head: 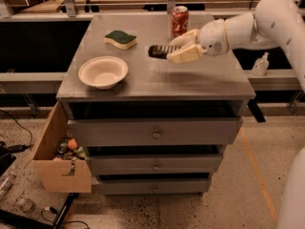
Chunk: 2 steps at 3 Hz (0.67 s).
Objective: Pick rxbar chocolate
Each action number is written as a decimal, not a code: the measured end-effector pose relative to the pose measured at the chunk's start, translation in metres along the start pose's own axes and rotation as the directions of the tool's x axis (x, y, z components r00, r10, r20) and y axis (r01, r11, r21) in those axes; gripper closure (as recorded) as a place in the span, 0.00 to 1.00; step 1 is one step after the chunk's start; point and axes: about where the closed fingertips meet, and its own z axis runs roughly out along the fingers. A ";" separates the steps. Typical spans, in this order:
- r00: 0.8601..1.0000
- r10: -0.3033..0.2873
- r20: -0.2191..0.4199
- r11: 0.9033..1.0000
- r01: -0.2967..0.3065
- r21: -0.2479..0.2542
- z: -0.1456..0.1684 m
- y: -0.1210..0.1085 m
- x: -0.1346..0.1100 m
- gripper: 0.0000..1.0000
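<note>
Grey metal cabinet (143,82) takes up most of my feed: a flat top with three drawer fronts stacked below it. The robot's white arm (267,18) is next biggest. It comes in from 3 o'clock and reaches across the top towards the middle.

Down at 7 o'clock of the cabinet a tan drawer box (59,168) hangs open off the left side. It's got a jumble of small stuff in it, one piece orange and round; I can't make out the rest.

On the top itself, reading clock positions from the centre:
- a pale empty bowl (103,72) sits at 8 o'clock, near the front-left edge
- the gripper (170,51) hangs just right of centre with its cream fingers pointing to 9 o'clock
- a green-and-yellow sponge (120,38) lies at 11 o'clock, just behind the bowl
- a red soda can (179,20) stands upright at 1 o'clock, just behind the gripper

The rxbar chocolate (157,51) is pinched between the two fingers, roughly level. Its dark end with the pale lettering sticks out towards 9 o'clock. It looks clear of the surface, and there's a soft shadow on the metal below the gripper. So the jaws are closed on the bar.

Smallest thing I can see is a little clear bottle (260,65) off the cabinet at 3 o'clock, on a ledge below the arm.
</note>
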 end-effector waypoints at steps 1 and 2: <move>0.995 -0.087 -0.044 0.996 0.087 0.002 -0.022 0.003 -0.059 1.00; 0.987 -0.147 -0.070 0.989 0.147 0.000 -0.040 0.009 -0.100 1.00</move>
